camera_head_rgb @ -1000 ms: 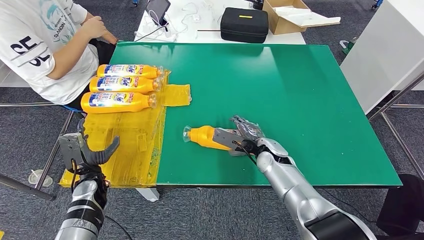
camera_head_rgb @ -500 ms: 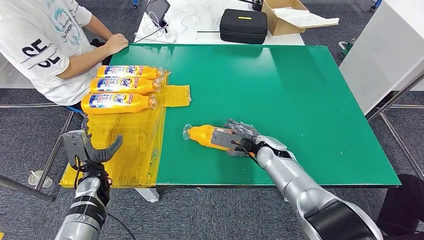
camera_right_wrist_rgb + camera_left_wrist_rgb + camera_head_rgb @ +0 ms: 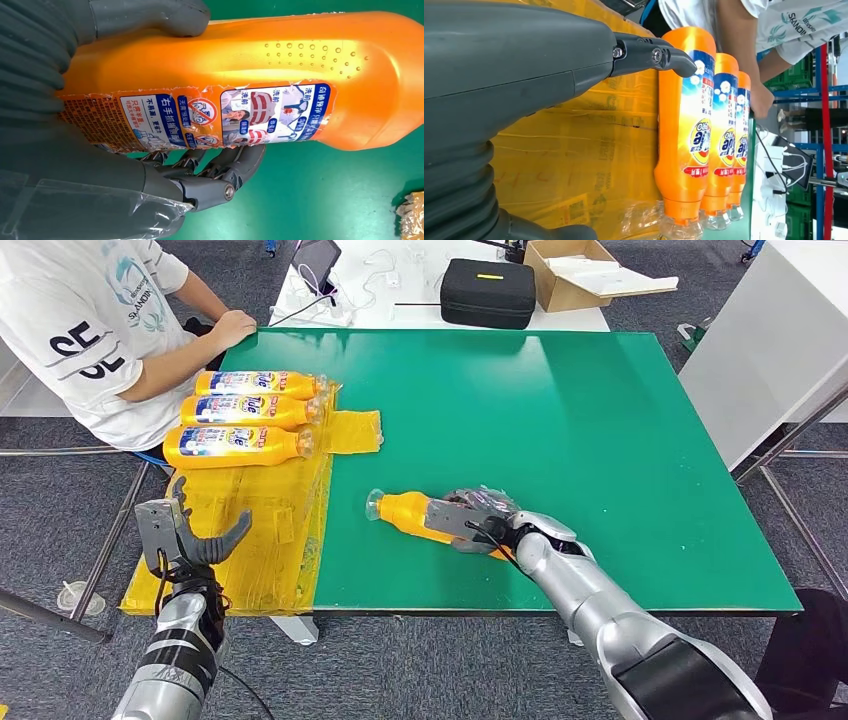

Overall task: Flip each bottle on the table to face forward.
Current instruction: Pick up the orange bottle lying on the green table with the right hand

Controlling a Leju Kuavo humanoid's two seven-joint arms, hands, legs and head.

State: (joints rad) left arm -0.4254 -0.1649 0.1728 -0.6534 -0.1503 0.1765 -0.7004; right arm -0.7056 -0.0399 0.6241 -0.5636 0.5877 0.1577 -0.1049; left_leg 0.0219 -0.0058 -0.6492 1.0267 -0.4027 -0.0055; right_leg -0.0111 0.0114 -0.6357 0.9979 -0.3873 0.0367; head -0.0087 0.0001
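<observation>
Orange plastic bottle (image 3: 405, 511) lying on its side on the green table (image 3: 560, 410), right hand (image 3: 480, 520) wrapped around its body, three labelled orange bottles (image 3: 240, 412) side by side on yellow plastic sheeting (image 3: 255, 520), left hand (image 3: 185, 535) empty, fingers spread, seated person in white shirt (image 3: 90, 330) beside the table's far left corner

four orange bottles (image 3: 240, 445) – one person (image 3: 90, 330)

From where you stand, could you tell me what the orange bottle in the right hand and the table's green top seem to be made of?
Orange bottle: probably glossy plastic, since it shows soft highlights, moulded dimples and a torn paper-like label. Green table top: smooth, matte sheet with an even sheen; whether laminate or a mat is unclear.
</observation>
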